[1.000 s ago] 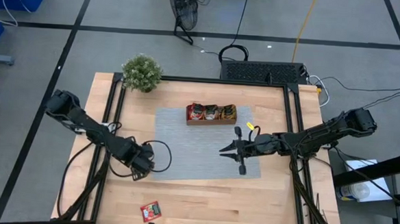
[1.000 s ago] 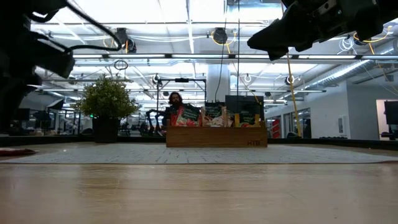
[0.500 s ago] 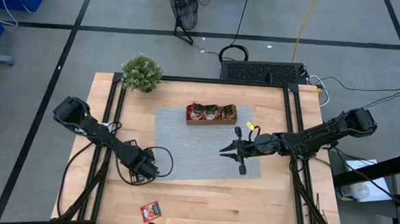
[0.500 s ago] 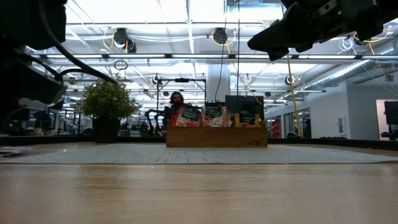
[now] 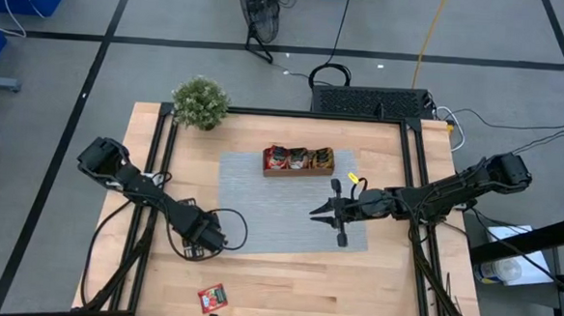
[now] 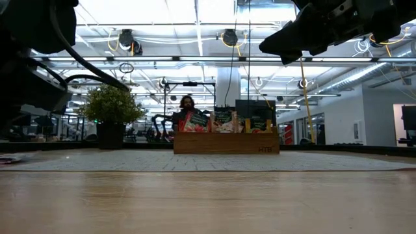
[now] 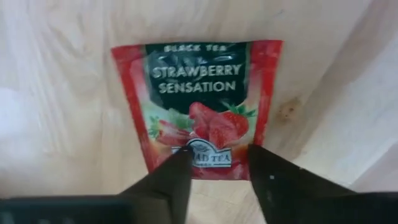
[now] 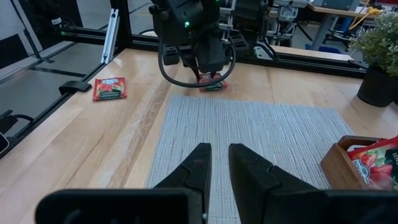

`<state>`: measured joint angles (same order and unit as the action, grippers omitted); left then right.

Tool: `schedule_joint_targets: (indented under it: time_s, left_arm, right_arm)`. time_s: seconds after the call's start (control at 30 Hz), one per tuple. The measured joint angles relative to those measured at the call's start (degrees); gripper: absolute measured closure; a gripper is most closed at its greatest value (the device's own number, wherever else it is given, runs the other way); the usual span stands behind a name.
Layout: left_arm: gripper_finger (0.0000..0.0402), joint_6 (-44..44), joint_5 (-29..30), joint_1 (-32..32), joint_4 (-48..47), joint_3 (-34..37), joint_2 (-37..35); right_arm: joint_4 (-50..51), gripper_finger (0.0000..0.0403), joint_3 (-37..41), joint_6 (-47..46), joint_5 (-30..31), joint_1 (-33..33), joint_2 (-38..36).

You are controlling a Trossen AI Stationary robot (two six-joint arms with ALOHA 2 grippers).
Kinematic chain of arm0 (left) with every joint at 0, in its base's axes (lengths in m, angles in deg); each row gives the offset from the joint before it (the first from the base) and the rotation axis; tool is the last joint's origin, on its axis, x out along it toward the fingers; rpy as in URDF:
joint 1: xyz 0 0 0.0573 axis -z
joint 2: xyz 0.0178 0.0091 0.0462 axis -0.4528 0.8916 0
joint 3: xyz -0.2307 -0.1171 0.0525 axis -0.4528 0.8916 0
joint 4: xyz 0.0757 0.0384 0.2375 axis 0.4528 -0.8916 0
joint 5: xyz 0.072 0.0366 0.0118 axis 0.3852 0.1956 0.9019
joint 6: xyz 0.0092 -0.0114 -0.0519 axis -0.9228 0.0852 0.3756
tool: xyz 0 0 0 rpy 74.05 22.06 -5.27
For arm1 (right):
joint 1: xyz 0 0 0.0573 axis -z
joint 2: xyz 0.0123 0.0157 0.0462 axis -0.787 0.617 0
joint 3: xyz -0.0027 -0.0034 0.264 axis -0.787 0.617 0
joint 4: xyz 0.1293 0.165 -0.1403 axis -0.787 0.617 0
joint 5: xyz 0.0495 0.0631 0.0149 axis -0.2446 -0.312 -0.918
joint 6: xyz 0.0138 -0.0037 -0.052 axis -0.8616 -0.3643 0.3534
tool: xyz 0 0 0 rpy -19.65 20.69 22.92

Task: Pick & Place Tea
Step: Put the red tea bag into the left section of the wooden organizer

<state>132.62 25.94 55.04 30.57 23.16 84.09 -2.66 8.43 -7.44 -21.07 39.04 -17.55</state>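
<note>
Tea packets show in two places from the high view: one red packet (image 5: 212,298) lies alone on the bare counter (image 5: 285,284) near its front edge, and more stand packed in the wooden tray (image 5: 299,161) at the far edge of the grey mat (image 5: 279,211); a second loose packet is hidden there under the left gripper (image 5: 207,239), which hangs low just off the mat's near left corner. The right gripper (image 5: 329,217) hovers over the mat's right side, fingers nearly closed. A potted plant (image 5: 200,102) sits at the far left corner. Low view: the tray (image 6: 226,142) with upright packets, the plant (image 6: 112,107), a person (image 6: 186,107) behind. Left wrist view: a strawberry packet (image 7: 199,102) lies flat on wood, the open fingers (image 7: 165,180) just above its lower edge, not clamping it. Right wrist view: two loose red packets, one (image 8: 110,88) apart, one (image 8: 213,84) beneath the left gripper (image 8: 208,70).
</note>
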Motion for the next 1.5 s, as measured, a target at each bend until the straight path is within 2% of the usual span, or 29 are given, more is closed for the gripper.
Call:
schedule_joint_targets:
  time_s: [0.23,0.4,0.5,0.6,0.7,0.8,0.9,1.03,1.2,1.37,1.5]
  left_arm:
    - [0.0374,-1.51,3.0,0.07,0.7,0.09,0.0]
    - [0.0388,-2.08,10.6,0.64,0.98,-0.61,0.25]
    - [0.0391,-1.7,15.75,1.72,-5.51,-4.68,1.23]
    - [0.0392,-1.83,25.82,2.39,-11.25,-10.93,0.64]
    - [0.0392,-5.99,41.01,2.98,-10.78,-15.35,1.03]
    - [0.0392,-16.86,55.79,2.65,-4.5,-17.43,0.58]
    - [0.0392,-31.94,62.79,0.66,5.52,-17.28,0.92]
    - [0.0392,-50.47,63.62,-4.04,17.26,-17.33,0.7]
    - [0.0392,-65.08,61.58,-9.18,25.38,-17.34,0.68]
    - [0.0392,-69.26,57.84,-12.38,26.79,-17.35,0.68]
    - [0.0392,-70.97,57.69,-13.5,28.13,-17.37,0.68]
  right_arm:
    - [0.09,0.036,0.0,-0.01,-0.13,0.0,0.0]
    - [0.09,0.036,0.0,-0.02,-0.13,0.0,0.0]
    - [0.09,0.036,0.0,0.0,-0.13,0.0,0.0]
    - [0.11,0.036,0.0,0.69,-0.06,0.01,0.0]
    - [-0.13,0.036,0.27,1.49,-0.03,0.51,0.25]
    - [-5.76,0.036,2.11,1.51,0.03,1.73,2.73]
    - [-19.58,0.036,3.53,1.51,0.04,3.98,8.34]
    - [-34.87,0.036,3.67,1.09,-0.96,7.56,16.79]
    - [-39.83,0.0334,0.9,-5.04,-8.81,13.45,25.26]
    - [-41.95,0.0278,-3.45,-11.97,-15.68,17.47,30.99]
    - [-41.75,0.0244,-7.59,-14.04,-18.07,18.68,33.9]
